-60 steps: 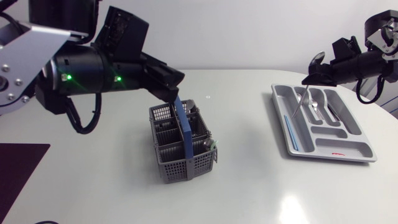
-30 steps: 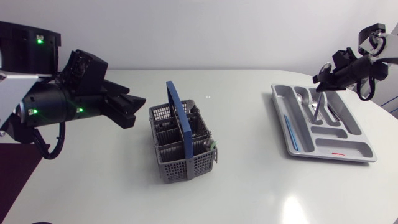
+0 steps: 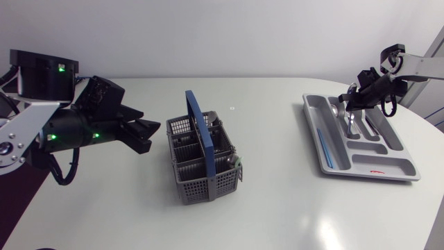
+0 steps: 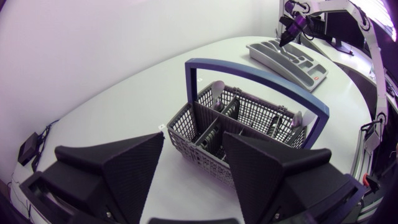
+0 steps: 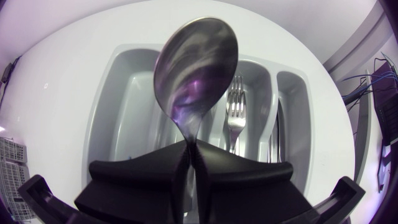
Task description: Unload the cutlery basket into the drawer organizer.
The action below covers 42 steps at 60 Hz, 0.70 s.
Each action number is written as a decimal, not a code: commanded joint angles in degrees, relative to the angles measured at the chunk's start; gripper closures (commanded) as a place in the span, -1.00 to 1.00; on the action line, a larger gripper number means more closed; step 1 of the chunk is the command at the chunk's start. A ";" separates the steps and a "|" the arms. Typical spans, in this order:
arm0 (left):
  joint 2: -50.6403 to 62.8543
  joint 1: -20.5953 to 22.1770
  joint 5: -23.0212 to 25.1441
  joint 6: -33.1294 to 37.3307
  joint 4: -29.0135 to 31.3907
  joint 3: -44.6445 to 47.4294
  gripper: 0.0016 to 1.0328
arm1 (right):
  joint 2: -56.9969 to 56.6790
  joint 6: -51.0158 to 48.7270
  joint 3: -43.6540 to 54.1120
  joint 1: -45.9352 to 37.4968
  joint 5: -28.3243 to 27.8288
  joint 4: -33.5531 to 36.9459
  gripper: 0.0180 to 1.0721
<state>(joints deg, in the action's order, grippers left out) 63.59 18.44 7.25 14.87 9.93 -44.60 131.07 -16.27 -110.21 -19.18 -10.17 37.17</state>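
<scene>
The grey cutlery basket [image 3: 206,161] with its blue handle [image 3: 197,125] stands mid-table, some cutlery in its compartments. My left gripper [image 3: 144,134] is open to the left of it, apart from it; in the left wrist view its fingers [image 4: 134,163] frame the basket [image 4: 249,121] ahead. My right gripper [image 3: 350,97] hovers over the grey drawer organizer [image 3: 313,135] and is shut on the handle of a silver spoon [image 5: 196,68], whose bowl points away over the compartments. The right gripper [image 5: 191,152] pinches the spoon's neck.
A fork [image 5: 235,118] and other cutlery lie in the organizer's [image 5: 127,99] long compartments. A thin blue item [image 3: 324,147] is in its left slot and a small red one [image 3: 375,170] in the front slot. The organizer sits near the table's right edge.
My left arm has drawn back leftward and down, away from the basket handle. My right gripper has carried the spoon further over the organizer and lower.
</scene>
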 commanded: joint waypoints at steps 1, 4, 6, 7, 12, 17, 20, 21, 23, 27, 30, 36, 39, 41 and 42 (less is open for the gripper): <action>2.41 -0.86 0.40 -0.02 -0.97 1.62 -0.30 | 4.55 1.42 -2.11 0.72 0.77 1.33 0.79; 3.38 -1.39 0.40 -0.02 -1.14 1.36 -0.30 | 5.96 1.51 -2.73 0.99 1.12 1.33 0.76; 3.82 -1.65 0.40 -0.11 -1.41 1.36 -0.30 | 7.01 1.68 -3.25 1.07 1.47 1.33 0.70; 4.17 -1.91 0.40 -0.11 -1.58 1.27 -0.30 | 7.19 1.77 -3.34 1.16 1.47 1.33 0.68; 5.75 -2.70 0.40 -0.37 -2.20 1.09 -0.30 | 8.68 1.77 -3.96 1.16 2.09 1.24 0.55; 6.90 -3.32 0.40 -0.46 -2.90 1.18 -0.30 | 8.77 1.86 -3.87 1.16 2.18 1.15 0.34; 7.69 -3.49 0.40 -0.55 -3.52 1.18 -0.30 | 7.89 2.12 -3.25 1.16 2.18 0.80 0.21; 8.04 -3.58 0.40 -0.64 -3.78 1.09 -0.30 | 7.10 2.12 -2.46 1.16 2.26 0.54 0.14; 8.92 -3.85 0.40 -0.72 -4.40 1.01 -0.30 | 5.43 2.21 -0.88 1.16 2.44 -0.43 0.06; 10.41 -4.37 0.49 -0.81 -4.66 0.48 -0.30 | 0.86 2.12 3.95 1.60 2.97 -3.07 0.00; 12.43 -4.99 0.58 -1.43 -4.84 -0.40 -0.30 | -4.85 1.68 10.19 2.66 2.97 -5.44 0.00; 12.61 -4.99 1.19 -1.51 -4.84 -0.75 -0.30 | -14.87 0.45 21.00 5.12 1.74 -8.52 -0.03; 10.94 -4.64 1.37 -1.43 -4.84 -0.75 -0.30 | -20.24 0.01 26.45 6.61 0.51 -9.48 -0.05; 9.36 -4.37 1.28 -1.43 -4.48 -0.84 -0.30 | -23.49 -0.60 29.53 7.58 -0.72 -9.83 -0.05; 8.57 -4.11 1.28 -1.43 -4.22 -0.93 -0.30 | -25.42 -0.95 31.46 8.02 -1.34 -10.36 -0.05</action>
<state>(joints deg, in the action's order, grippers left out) 75.00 13.91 7.92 14.39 5.54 -44.62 112.14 -15.73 -85.34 -13.58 -9.98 27.99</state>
